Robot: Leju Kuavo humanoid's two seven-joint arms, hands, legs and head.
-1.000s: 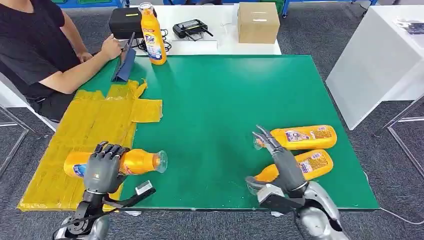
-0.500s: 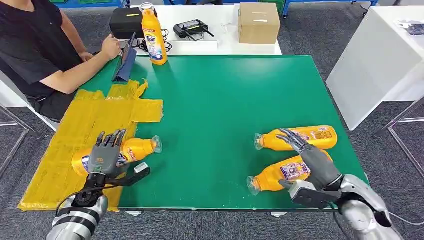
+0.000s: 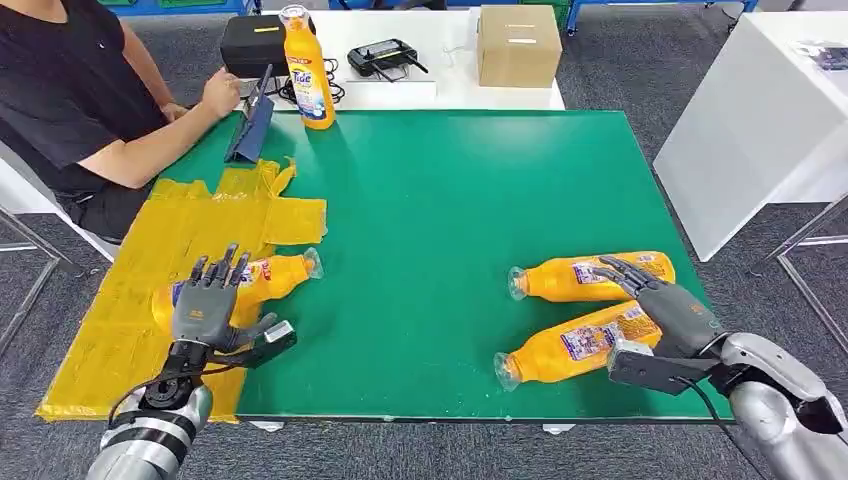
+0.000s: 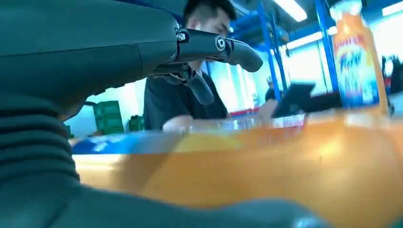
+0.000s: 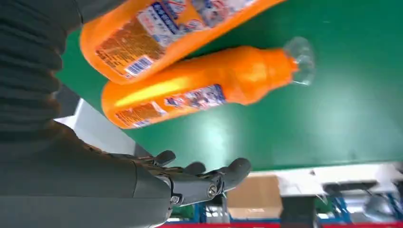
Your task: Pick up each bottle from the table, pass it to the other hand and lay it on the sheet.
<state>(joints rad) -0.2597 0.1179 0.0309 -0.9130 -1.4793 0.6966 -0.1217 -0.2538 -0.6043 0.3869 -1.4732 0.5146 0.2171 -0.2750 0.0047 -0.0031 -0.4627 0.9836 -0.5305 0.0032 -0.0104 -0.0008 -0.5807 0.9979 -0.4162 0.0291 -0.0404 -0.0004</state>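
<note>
Altogether four bottles (image 3: 585,279): both robot hands (image 3: 204,310) spread, holding nothing.

At the lower left of the frame an orange plastic bottle (image 3: 248,282) lies on its side on the crumpled yellow plastic sheet (image 3: 150,262), its clear cap pointing right. The left hand (image 3: 205,309) rests over its near end with fingers spread. At the lower right two more orange bottles (image 3: 590,277) (image 3: 573,346) lie on the green surface (image 3: 430,200), the right hand (image 3: 668,310) open above them. A fourth orange bottle (image 3: 306,70) stands upright at the top, beside a seated person's arm (image 3: 160,140).
</note>
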